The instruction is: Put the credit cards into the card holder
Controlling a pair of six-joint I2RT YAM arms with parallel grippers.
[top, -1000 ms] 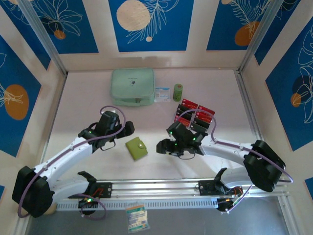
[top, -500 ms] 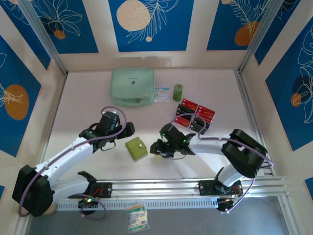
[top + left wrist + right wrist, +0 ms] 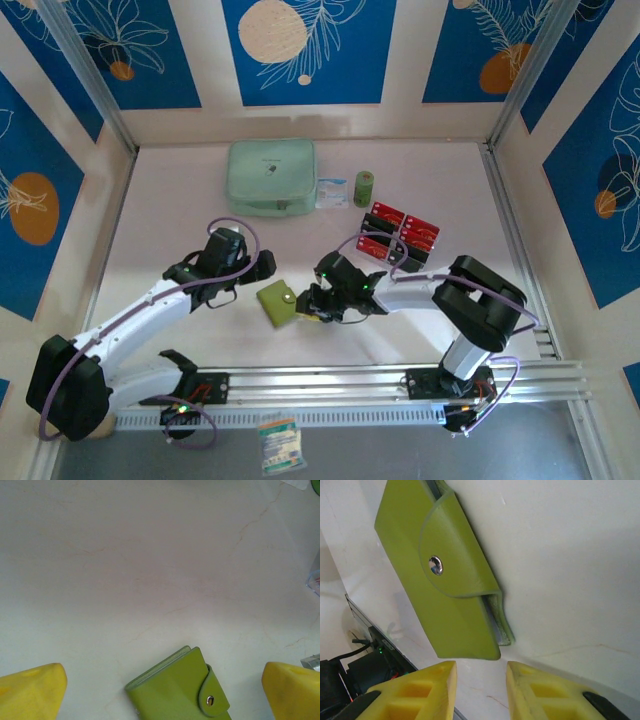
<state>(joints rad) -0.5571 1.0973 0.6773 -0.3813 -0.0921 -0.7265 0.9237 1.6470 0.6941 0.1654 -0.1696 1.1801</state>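
- The card holder [image 3: 279, 303] lies shut on the counter [image 3: 180, 200], its snap tab fastened, between the two tools.
- The left tool [image 3: 263, 266] is just behind it and slightly left, fingers [image 3: 35, 690] spread wide, holding nothing.
- The right tool [image 3: 481, 672] points at the holder's right edge from just beside it, its fingers narrowly apart with nothing between them.
- The credit cards [image 3: 402, 226], red and dark, stand grouped farther back on the right.

Bright, even light from above: the pale worktop [image 3: 180, 200] reads faintly pink, with soft, short shadows under the arms [image 3: 140, 305]. Left wrist view: clear, slightly washed out, left pincer fingers [image 3: 35, 690] a little soft. Right wrist view: tilted close-up — wallet [image 3: 445, 580] crisp, its metal snap [image 3: 435, 565] glinting, a thin shadow along its edge.
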